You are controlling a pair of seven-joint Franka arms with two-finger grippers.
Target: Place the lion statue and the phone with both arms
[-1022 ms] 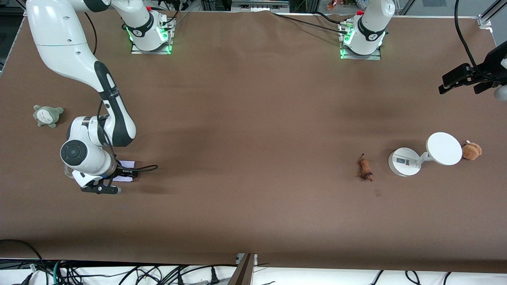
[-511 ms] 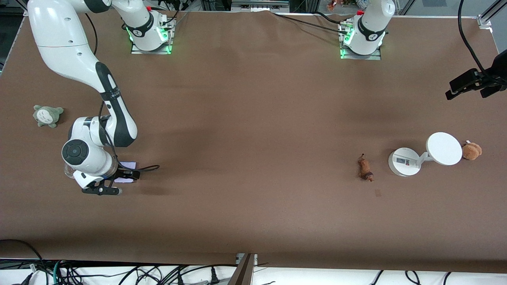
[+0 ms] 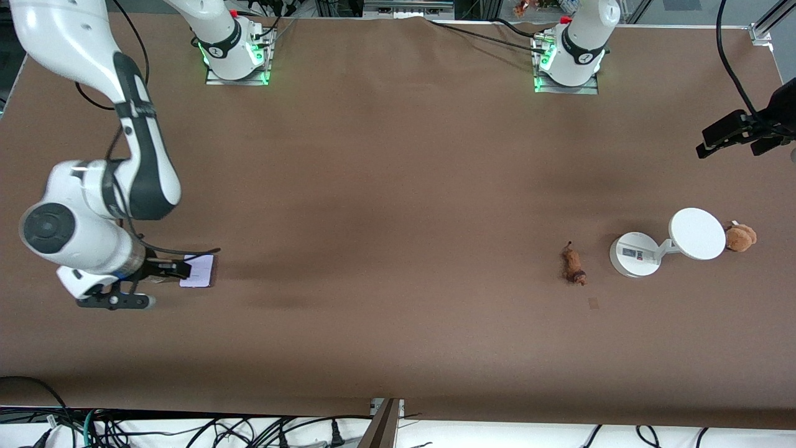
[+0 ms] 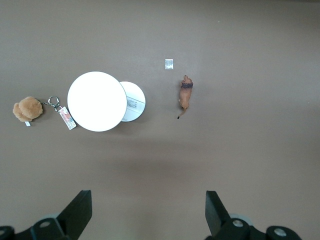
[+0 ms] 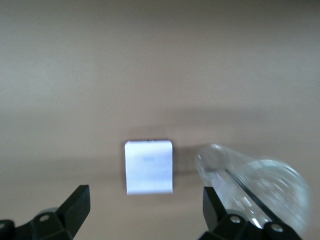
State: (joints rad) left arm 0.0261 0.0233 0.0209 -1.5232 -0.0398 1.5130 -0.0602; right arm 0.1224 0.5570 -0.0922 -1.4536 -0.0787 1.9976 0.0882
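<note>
Lying flat on the brown table (image 3: 398, 205) toward the right arm's end, the phone (image 3: 199, 271) (image 5: 149, 167) is a pale lavender-white slab with rounded corners and a faint mark at its centre. The right gripper (image 3: 115, 292) (image 5: 145, 207) hangs well above the table beside the phone, on the side toward the table's edge, with its fingers (image 5: 76, 206) spread wide and nothing between them. In the right wrist view the phone sits between the two dark fingertips, clear of both, and a clear glass (image 5: 250, 182) lies just beside the phone; the glass is blurred there, so its exact pose cannot be told.

Toward the left arm's end, the lion statue (image 3: 574, 264) (image 4: 185, 96) lies on its side on the table, an orange-brown figurine with a darker mane band and a thin tail. Just beside it, apart from it, stands a white round-disc stand (image 3: 668, 243) (image 4: 102, 101), and a brown plush toy (image 3: 740, 237) (image 4: 27, 109) with a keyring tag lies against the disc's outer edge. A small pale marker (image 3: 593, 303) (image 4: 169, 63) lies on the table near the lion statue, nearer to the front camera.

The left gripper (image 3: 731, 134) (image 4: 147, 212) waits high over the table's edge at its own end, fingers (image 4: 216, 210) wide apart and empty.
</note>
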